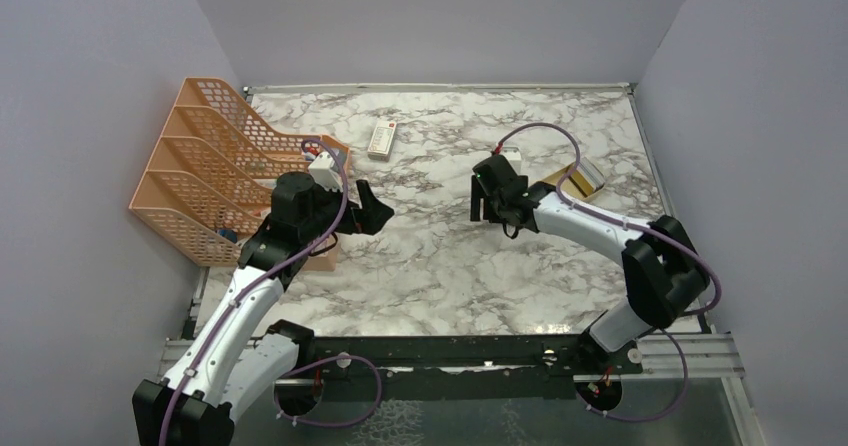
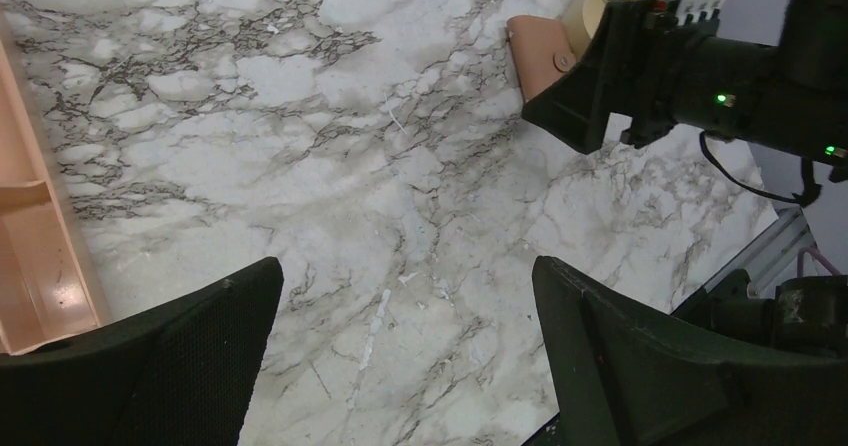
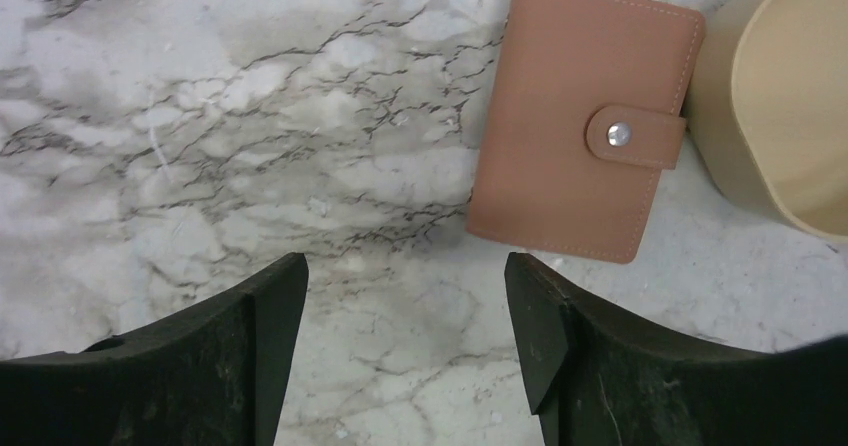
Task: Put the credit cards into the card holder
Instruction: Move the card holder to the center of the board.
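The card holder (image 3: 580,116) is a brown wallet, lying closed on the marble with its clasp tab snapped. It lies just ahead and right of my right gripper (image 3: 405,271), which is open and empty above the table. In the top view the right gripper (image 1: 482,206) and arm hide the holder. A grey and gold stack, apparently the credit cards (image 1: 588,173), lies in a tan container (image 1: 570,188) beyond that arm. My left gripper (image 2: 407,276) is open and empty over bare marble, and also shows in the top view (image 1: 378,213). The holder's corner (image 2: 540,51) shows in the left wrist view behind the right gripper (image 2: 600,76).
An orange mesh file rack (image 1: 205,166) stands at the left, with a shallow peach box (image 2: 30,266) beside it under the left arm. A white remote-like item (image 1: 382,138) lies at the back centre. The cream container's wall (image 3: 770,106) touches the holder's right side.
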